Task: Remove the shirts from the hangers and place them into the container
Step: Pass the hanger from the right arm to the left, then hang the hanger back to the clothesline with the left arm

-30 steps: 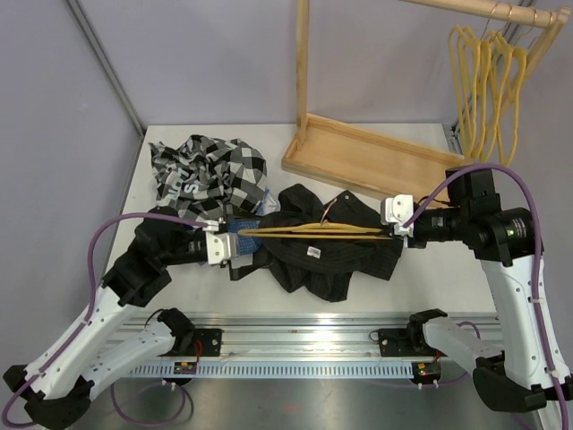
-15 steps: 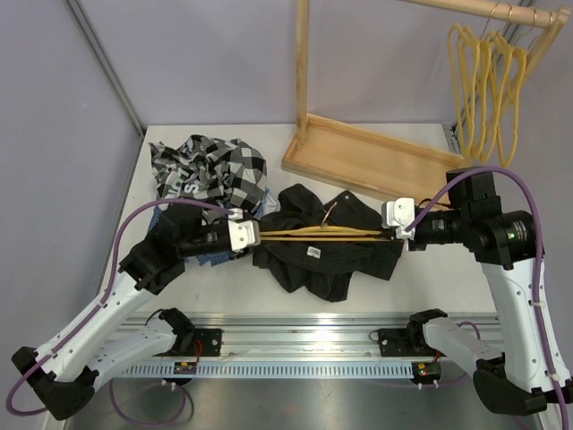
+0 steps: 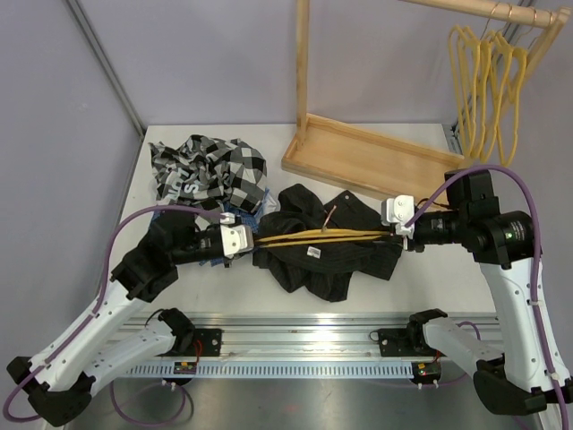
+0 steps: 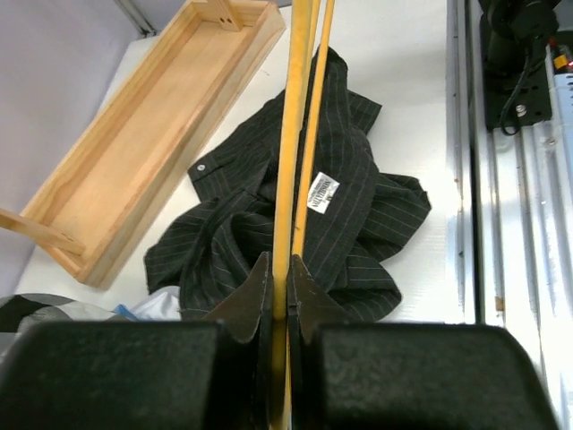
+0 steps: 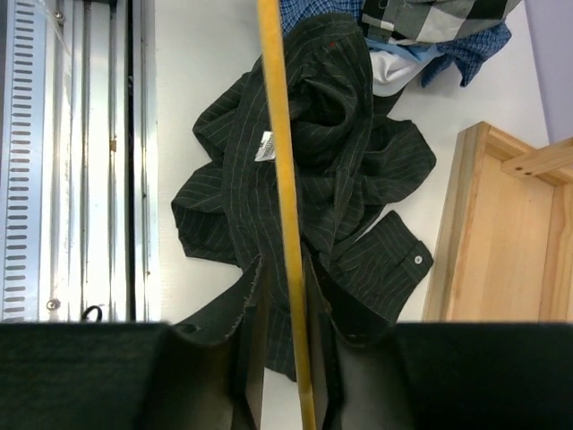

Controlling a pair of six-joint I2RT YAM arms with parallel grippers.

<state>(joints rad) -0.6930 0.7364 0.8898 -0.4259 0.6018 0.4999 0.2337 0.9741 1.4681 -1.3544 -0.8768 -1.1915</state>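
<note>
Centrally, one hanger (image 3: 322, 235), one pinstriped shirt (image 3: 315, 269).

**White bench, lilac-grey walls**

A white bench (image 3: 394, 288) is set against a plain lilac-grey wall (image 3: 206, 63), with a slanted metal strut (image 3: 101, 63) seen at the left. A light-wood rack is stood at the back right: tray-like base (image 3: 376, 157), upright post (image 3: 303, 63), top rail (image 3: 501, 11). A ribbed aluminium rail (image 3: 304, 345) is fixed along the near edge.

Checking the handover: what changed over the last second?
The left gripper moved right to the hanger's left end and closed on it. The right gripper stayed at the hanger's right end, and the black shirt under it did not move.
</note>
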